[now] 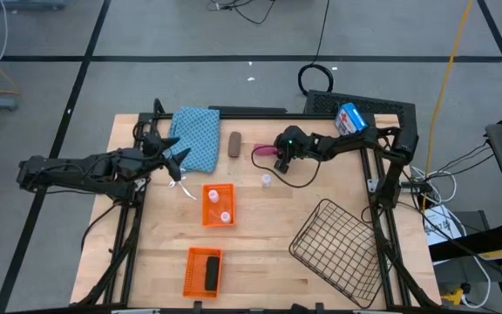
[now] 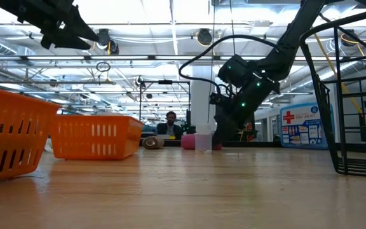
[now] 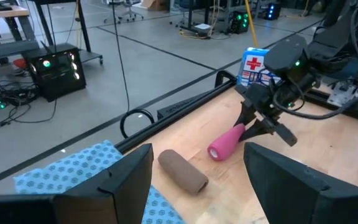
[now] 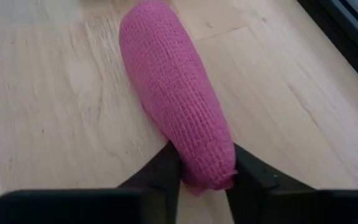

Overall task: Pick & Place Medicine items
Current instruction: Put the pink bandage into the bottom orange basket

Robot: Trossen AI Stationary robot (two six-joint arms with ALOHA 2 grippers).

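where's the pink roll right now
High view: the pink roll lies at the table's far middle, right of the brown roll, its end between the right gripper fingers.

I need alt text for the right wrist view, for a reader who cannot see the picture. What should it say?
The right gripper has its two dark fingers closed on one end of a pink cylinder with a woven, bandage-like surface. The cylinder lies on the light wooden table and points away from the camera.
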